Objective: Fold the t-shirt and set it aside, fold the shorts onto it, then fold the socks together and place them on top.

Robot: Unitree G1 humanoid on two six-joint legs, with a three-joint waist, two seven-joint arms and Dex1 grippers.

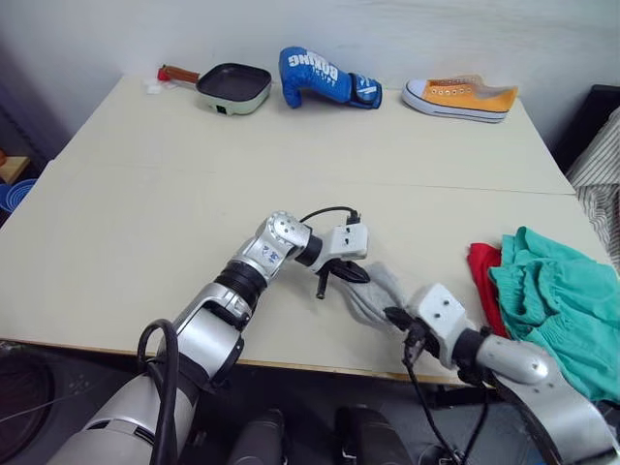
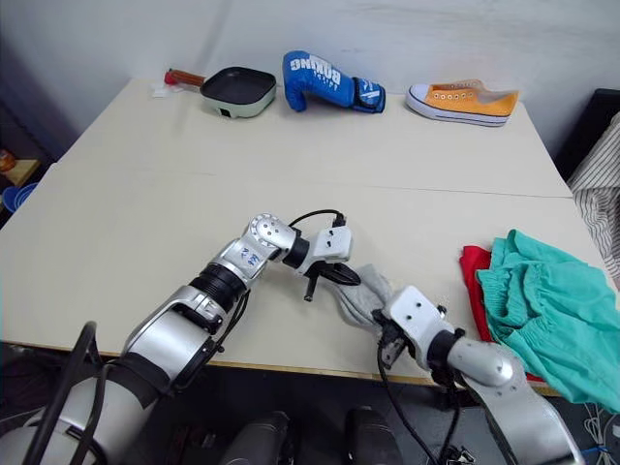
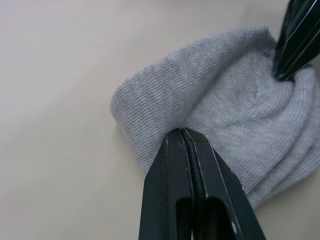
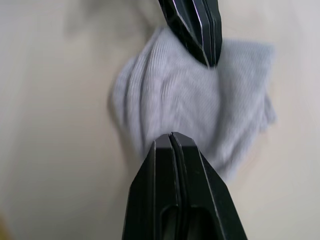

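The grey socks [image 1: 376, 291] lie bunched near the table's front edge, right of centre. My left gripper [image 1: 354, 274] is shut, pinching the far-left fold of the socks [image 3: 225, 115]. My right gripper [image 1: 395, 317] is shut on their near edge [image 4: 175, 100], facing the left one across the bundle. To the right, the teal-green shorts [image 1: 552, 295] lie crumpled on top of the red t-shirt [image 1: 481, 266]. Just a red strip of the t-shirt shows at the shorts' left side.
Along the far edge of the table [image 1: 194, 213] stand a small frying pan [image 1: 232, 87], a blue boxing glove [image 1: 325, 77] and an orange sneaker [image 1: 460, 99]. Striped cloth [image 1: 601, 174] hangs beyond the table's right edge.
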